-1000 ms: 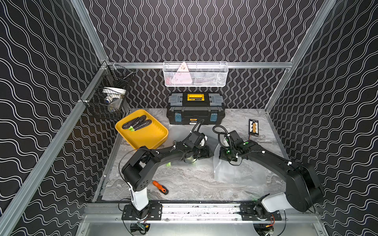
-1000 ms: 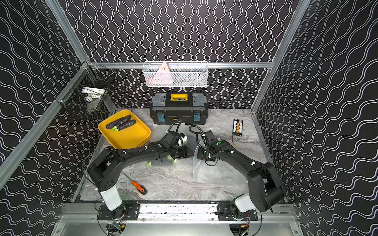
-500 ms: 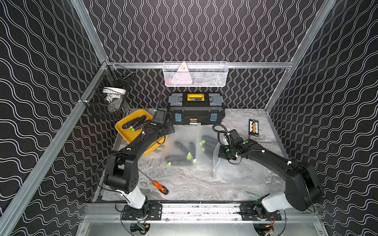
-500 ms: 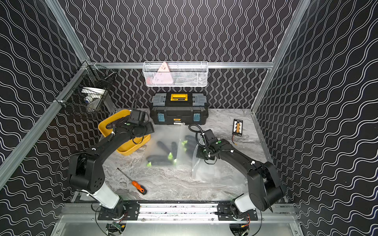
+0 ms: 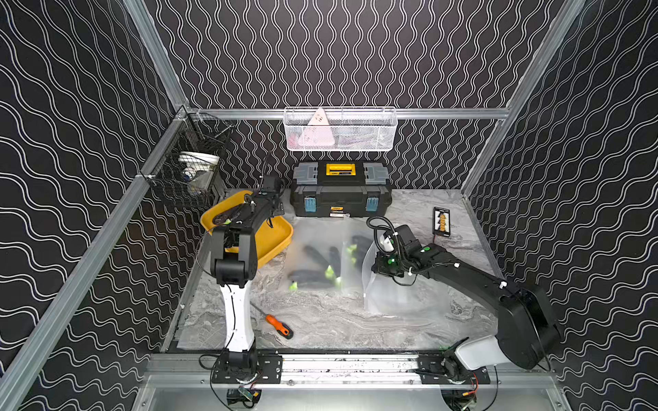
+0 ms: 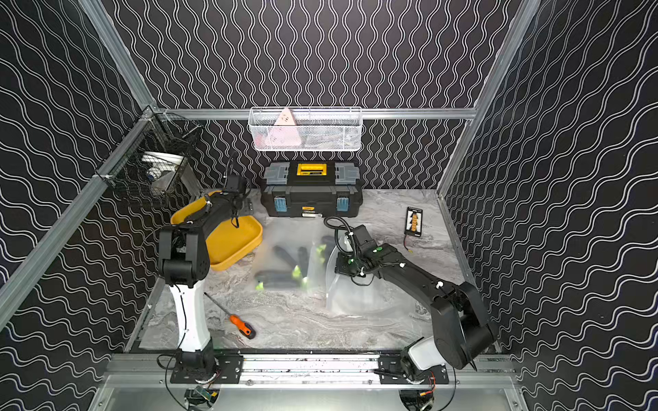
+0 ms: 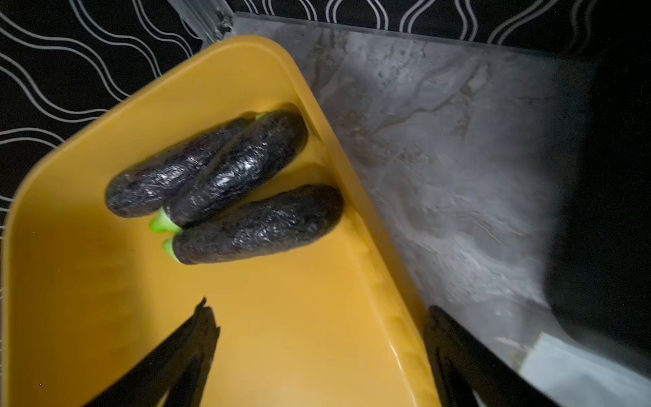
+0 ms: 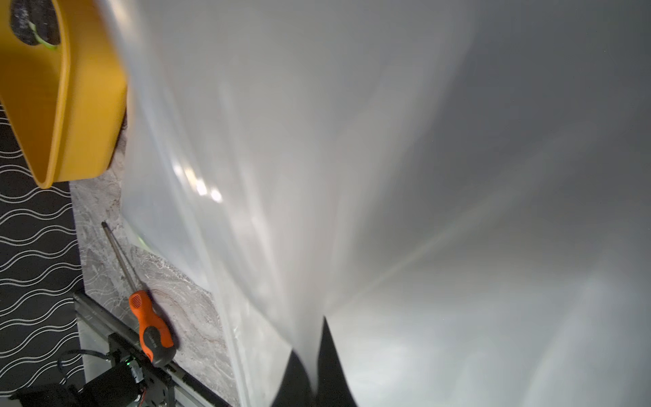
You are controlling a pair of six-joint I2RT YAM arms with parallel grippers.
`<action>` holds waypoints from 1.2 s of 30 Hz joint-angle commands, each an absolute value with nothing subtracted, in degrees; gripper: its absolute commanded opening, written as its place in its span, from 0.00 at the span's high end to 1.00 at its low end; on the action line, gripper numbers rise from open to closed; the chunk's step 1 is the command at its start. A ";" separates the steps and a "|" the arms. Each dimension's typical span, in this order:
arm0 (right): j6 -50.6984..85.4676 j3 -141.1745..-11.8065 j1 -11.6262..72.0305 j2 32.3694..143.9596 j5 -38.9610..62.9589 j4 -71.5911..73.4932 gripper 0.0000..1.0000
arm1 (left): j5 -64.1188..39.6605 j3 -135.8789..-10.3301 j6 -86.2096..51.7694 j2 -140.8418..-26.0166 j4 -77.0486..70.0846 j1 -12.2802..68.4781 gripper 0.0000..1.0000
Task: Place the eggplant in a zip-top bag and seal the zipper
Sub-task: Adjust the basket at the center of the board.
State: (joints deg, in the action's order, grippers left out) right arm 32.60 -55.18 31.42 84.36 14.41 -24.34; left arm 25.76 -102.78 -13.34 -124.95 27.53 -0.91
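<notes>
L gripper (image 7: 320, 317): the risk is grabbing two eggplants (image 7: 253, 225) at once or jamming on the tray (image 7: 105, 282) wall, since three lie packed, touching, close to it. Jaws spread wide, empty, over bare tray floor, short of the eggplants. R gripper (image 8: 318, 338): pressed together, pinching bag (image 8: 387, 176) film. If it slips, the mouth prob. flops shut. Nothing seen in that bag yet.

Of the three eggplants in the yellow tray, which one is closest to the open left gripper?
The lone eggplant, right ahead of the left gripper; the other two lie pressed together farther along the yellow tray.
</notes>
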 commanded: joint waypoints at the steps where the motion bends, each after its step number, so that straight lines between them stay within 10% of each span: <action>1: 33.71 -55.23 31.72 84.78 16.52 -21.65 1.00 | 26.46 -105.21 -9.93 -127.78 27.49 -3.09 0.01; 29: 32.09 -52.38 31.94 86.28 17.34 -18.01 0.99 | 9.93 -103.36 -26.92 -124.17 30.54 -1.31 0.15; 36: 31.31 -51.94 31.86 85.21 17.36 -18.61 0.99 | 12.32 -103.58 -25.31 -125.82 31.32 1.48 0.47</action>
